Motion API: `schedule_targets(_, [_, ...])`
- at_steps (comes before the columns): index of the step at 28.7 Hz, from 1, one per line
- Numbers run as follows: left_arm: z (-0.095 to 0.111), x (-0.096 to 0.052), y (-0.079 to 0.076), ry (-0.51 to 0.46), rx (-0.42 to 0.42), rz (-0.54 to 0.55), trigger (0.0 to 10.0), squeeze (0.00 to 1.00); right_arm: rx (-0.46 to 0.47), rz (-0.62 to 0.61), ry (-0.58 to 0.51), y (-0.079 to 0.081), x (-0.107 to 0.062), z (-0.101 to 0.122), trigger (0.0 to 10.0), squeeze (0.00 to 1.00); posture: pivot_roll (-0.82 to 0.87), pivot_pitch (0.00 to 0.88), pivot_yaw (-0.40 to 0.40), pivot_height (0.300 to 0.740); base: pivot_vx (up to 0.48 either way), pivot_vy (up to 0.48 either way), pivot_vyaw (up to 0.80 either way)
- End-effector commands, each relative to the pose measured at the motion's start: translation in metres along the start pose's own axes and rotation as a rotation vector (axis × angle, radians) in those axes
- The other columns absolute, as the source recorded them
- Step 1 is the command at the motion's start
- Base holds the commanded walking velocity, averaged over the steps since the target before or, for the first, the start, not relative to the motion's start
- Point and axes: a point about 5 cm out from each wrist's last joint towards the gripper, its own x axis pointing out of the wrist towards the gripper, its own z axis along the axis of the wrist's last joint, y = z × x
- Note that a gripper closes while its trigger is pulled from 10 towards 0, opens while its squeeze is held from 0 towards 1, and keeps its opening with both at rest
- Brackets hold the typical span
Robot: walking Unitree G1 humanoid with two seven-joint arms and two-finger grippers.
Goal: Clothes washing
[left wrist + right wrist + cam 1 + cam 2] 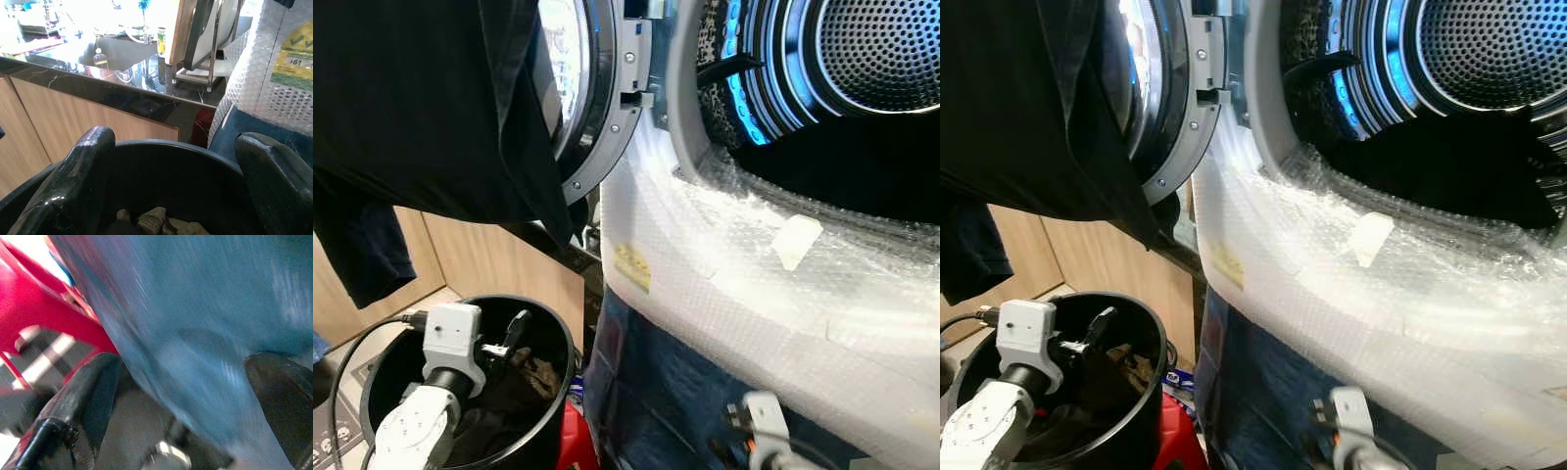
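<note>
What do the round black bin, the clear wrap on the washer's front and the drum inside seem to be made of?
The bin looks like smooth moulded plastic, with a glossy rim catching the light. The wrap is evidently plastic bubble wrap: translucent and covered in small bubbles. The drum seems to be metal, probably stainless steel, shiny and perforated with rows of tiny holes.

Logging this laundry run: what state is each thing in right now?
Washer door: open, black garment draped over it.
Drum: lit, dark clothes inside.
Bucket: upright, some clothes in it.
Left gripper: open, over the bucket.
Right gripper: open, low beside the washer's blue front.
</note>
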Motion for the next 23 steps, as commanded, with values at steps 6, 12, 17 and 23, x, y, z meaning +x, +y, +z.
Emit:
schedule_targets(6, [0.018, 0.005, 0.006, -0.045, -0.019, 0.001, 10.0, 0.00, -0.022, 0.168, -0.008, 0.023, 0.007, -0.013, 10.0, 1.00, 0.22, 0.000, -0.014, 0.740, 0.000, 0.000, 0.00])
schedule_targets(12, [0.013, 0.000, 0.002, -0.005, -0.030, -0.032, 10.0, 0.00, -0.237, 0.313, 0.110, 0.027, 0.003, -0.039, 10.0, 1.00, 0.21, 0.003, -0.010, 0.740, 0.000, 0.000, 0.00])
schedule_targets(17, [0.008, -0.003, 0.007, 0.049, -0.078, -0.031, 10.0, 0.00, -0.474, 0.281, 0.240, 0.019, -0.002, -0.065, 10.0, 1.00, 0.21, 0.008, -0.007, 0.740, 0.000, 0.000, 0.00])
schedule_targets(23, [-0.004, -0.009, 0.023, 0.136, -0.224, 0.057, 10.0, 0.00, -0.385, 0.067, 0.248, 0.020, 0.005, -0.064, 10.0, 0.00, 0.22, 0.004, 0.005, 0.740, 0.000, 0.000, 0.00])
